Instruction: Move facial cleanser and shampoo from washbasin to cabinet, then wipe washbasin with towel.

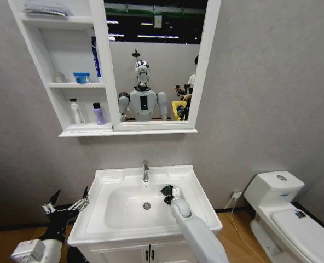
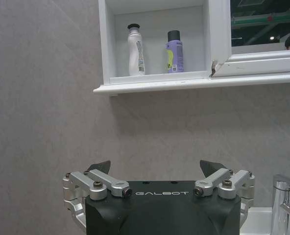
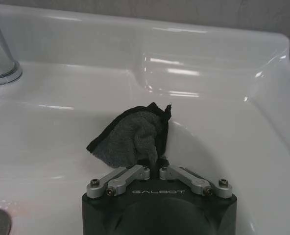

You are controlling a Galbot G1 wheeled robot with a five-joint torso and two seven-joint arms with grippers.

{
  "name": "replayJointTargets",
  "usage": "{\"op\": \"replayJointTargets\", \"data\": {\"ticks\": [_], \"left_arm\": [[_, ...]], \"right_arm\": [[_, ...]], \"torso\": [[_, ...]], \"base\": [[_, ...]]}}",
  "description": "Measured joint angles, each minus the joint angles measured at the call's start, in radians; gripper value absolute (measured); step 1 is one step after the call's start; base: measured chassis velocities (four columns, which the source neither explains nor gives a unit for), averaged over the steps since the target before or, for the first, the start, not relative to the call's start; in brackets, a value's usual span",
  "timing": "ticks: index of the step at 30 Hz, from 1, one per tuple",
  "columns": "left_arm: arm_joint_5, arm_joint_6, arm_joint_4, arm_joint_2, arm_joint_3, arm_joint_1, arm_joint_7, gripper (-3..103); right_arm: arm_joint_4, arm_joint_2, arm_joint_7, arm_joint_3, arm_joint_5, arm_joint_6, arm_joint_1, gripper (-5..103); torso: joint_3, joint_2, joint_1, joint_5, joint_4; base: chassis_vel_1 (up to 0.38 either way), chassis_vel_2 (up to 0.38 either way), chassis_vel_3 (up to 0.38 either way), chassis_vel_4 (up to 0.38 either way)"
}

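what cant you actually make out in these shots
- Print on the white bottle and the purple bottle on the white wall cabinet's lowest shelf: too small, left wrist view.
- Right gripper's fingertips: buried in the dark grey towel, right wrist view.
- White ceramic washbasin's front right rim: behind the right arm, head view.
- Left gripper sits open, beside the basin.

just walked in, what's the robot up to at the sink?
The right gripper is shut on the towel, holding it against the inside of the washbasin bowl near its right wall. Two bottles stand on the cabinet's bottom shelf: a white one and a purple one. The left gripper hangs open beside the basin's left edge.
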Motion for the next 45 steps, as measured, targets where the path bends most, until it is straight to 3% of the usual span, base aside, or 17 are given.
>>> {"op": "replayJointTargets", "data": {"ticks": [2,9,14,19,23,25,27,29,31,32,34,36,37,39,43,45], "left_arm": [[0.000,0.000,0.000,0.000,0.000,0.000,0.000,100],[0.000,0.000,0.000,0.000,0.000,0.000,0.000,100],[0.000,0.000,0.000,0.000,0.000,0.000,0.000,100],[0.000,0.000,0.000,0.000,0.000,0.000,0.000,100],[0.000,0.000,0.000,0.000,0.000,0.000,0.000,100],[0.000,0.000,0.000,0.000,0.000,0.000,0.000,100],[0.000,0.000,0.000,0.000,0.000,0.000,0.000,100],[0.000,0.000,0.000,0.000,0.000,0.000,0.000,100],[0.000,0.000,0.000,0.000,0.000,0.000,0.000,100],[0.000,0.000,0.000,0.000,0.000,0.000,0.000,100],[0.000,0.000,0.000,0.000,0.000,0.000,0.000,100],[0.000,0.000,0.000,0.000,0.000,0.000,0.000,100],[0.000,0.000,0.000,0.000,0.000,0.000,0.000,100],[0.000,0.000,0.000,0.000,0.000,0.000,0.000,100],[0.000,0.000,0.000,0.000,0.000,0.000,0.000,100],[0.000,0.000,0.000,0.000,0.000,0.000,0.000,100]], "right_arm": [[0.008,-0.011,-0.011,0.008,-0.082,0.035,0.003,3],[0.044,-0.052,-0.068,0.061,-0.224,0.147,0.014,3],[0.030,-0.080,-0.147,0.123,-0.208,0.207,0.018,3],[0.023,-0.098,-0.166,0.160,-0.234,0.219,0.002,3],[0.018,-0.100,-0.177,0.181,-0.249,0.216,-0.017,25],[0.010,-0.099,-0.180,0.182,-0.250,0.218,-0.017,25],[-0.003,-0.095,-0.190,0.182,-0.249,0.219,-0.016,36],[-0.007,-0.093,-0.197,0.182,-0.247,0.219,-0.016,36],[-0.008,-0.092,-0.205,0.180,-0.248,0.220,-0.016,51],[-0.008,-0.092,-0.205,0.180,-0.248,0.220,-0.016,51],[0.003,-0.093,-0.205,0.178,-0.251,0.220,-0.017,62],[0.011,-0.094,-0.203,0.178,-0.254,0.220,-0.018,62],[0.037,-0.098,-0.194,0.177,-0.266,0.222,-0.027,73],[0.136,-0.116,-0.174,0.181,-0.301,0.231,-0.076,84],[0.296,-0.130,-0.147,0.206,-0.327,0.224,-0.179,95],[0.465,-0.126,-0.141,0.264,-0.372,0.218,-0.297,98]], "torso": [[0.000,0.000,0.000,0.0001,0.0000],[0.000,0.000,0.000,0.0001,-0.0001],[0.000,0.000,0.000,0.0001,0.0000],[0.000,0.000,0.000,0.0001,0.0000],[0.000,0.000,0.000,0.0000,-0.0001],[0.000,0.000,0.000,0.0000,0.0000],[0.000,0.000,0.000,0.0001,0.0000],[0.000,0.000,0.000,0.0000,0.0001],[0.000,0.000,0.000,0.0000,0.0000],[0.000,0.000,0.000,0.0000,0.0000],[0.000,0.000,0.000,0.0000,0.0000],[0.000,0.000,0.000,0.0000,0.0002],[0.000,0.000,0.000,0.0000,0.0002],[0.000,0.000,0.000,-0.0002,0.0003],[0.000,0.000,0.000,0.0000,0.0003],[0.000,0.000,0.000,-0.0001,-0.0001]], "base": [[0.000,0.000,0.000,0.000],[0.000,0.000,0.000,0.000],[0.000,0.000,0.000,0.000],[0.000,0.000,0.000,0.000],[0.000,0.000,0.000,0.000],[0.000,0.000,0.000,0.000],[0.000,0.000,0.000,0.000],[0.000,0.000,0.000,0.000],[0.000,0.000,0.000,0.000],[0.000,0.000,0.000,0.000],[0.000,0.000,0.000,0.000],[0.000,0.000,0.000,0.000],[0.000,0.000,0.000,0.000],[0.000,0.000,0.000,0.000],[0.000,0.000,0.000,0.000],[0.000,0.000,0.000,0.000]]}}
